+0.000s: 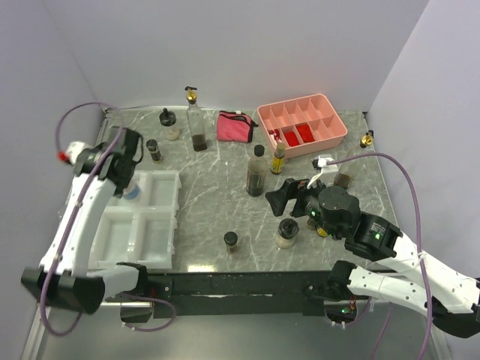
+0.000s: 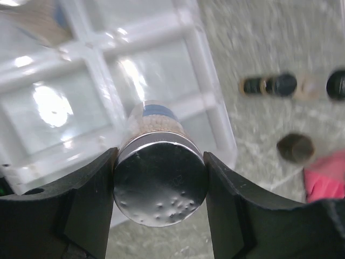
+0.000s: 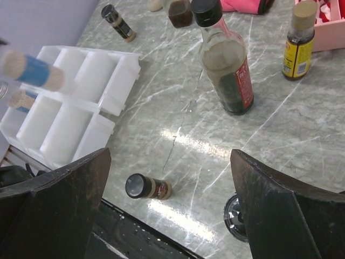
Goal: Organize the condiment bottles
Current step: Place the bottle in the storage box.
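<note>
My left gripper (image 1: 126, 180) is shut on a silver-lidded jar (image 2: 160, 181) with a blue label and pale grains. It holds the jar above the far left compartment of the white tray (image 1: 161, 217); the held jar also shows in the right wrist view (image 3: 32, 70). My right gripper (image 1: 279, 196) is open and empty, above the table near a small black-lidded spice jar (image 3: 146, 187) and a black-lidded jar (image 1: 287, 232). A dark bottle with a black cap (image 1: 256, 172) and a small yellow bottle (image 1: 279, 159) stand mid-table. A tall gold-topped bottle (image 1: 197, 120) stands at the back.
A pink compartment tray (image 1: 304, 124) with red items and a pink pouch (image 1: 234, 126) lie at the back. A small bottle (image 1: 169, 124) and a black-lidded jar (image 1: 154, 150) stand back left. Another tall gold-topped bottle (image 1: 367, 139) stands far right.
</note>
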Controlling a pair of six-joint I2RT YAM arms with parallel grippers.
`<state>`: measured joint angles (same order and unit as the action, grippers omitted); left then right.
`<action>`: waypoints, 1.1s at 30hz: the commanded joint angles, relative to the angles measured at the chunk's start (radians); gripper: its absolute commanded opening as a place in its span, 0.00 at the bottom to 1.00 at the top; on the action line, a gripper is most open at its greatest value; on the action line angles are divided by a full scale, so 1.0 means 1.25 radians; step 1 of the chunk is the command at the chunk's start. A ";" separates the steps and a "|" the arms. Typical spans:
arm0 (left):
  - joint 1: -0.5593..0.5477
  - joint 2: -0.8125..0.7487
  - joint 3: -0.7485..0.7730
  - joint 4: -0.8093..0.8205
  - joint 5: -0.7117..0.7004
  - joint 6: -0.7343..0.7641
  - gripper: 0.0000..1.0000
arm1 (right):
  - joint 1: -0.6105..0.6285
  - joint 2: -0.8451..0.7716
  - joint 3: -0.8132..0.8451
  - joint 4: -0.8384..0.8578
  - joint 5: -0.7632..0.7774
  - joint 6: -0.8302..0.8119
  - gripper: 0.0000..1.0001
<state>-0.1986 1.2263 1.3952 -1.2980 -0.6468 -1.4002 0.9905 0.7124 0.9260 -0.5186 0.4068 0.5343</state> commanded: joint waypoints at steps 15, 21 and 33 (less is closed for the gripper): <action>0.280 -0.221 -0.141 -0.058 -0.106 -0.043 0.01 | 0.002 0.024 0.027 -0.006 0.002 0.005 1.00; 0.322 -0.253 -0.165 -0.059 -0.124 -0.016 0.04 | 0.002 0.025 0.034 -0.013 0.006 0.001 1.00; 0.381 -0.284 -0.187 -0.057 -0.180 -0.003 0.09 | 0.000 0.031 0.038 -0.023 0.011 -0.003 1.00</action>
<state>0.2569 0.8829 1.1763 -1.3735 -0.7967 -1.4033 0.9905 0.7551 0.9295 -0.5468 0.3992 0.5339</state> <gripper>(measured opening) 0.623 0.999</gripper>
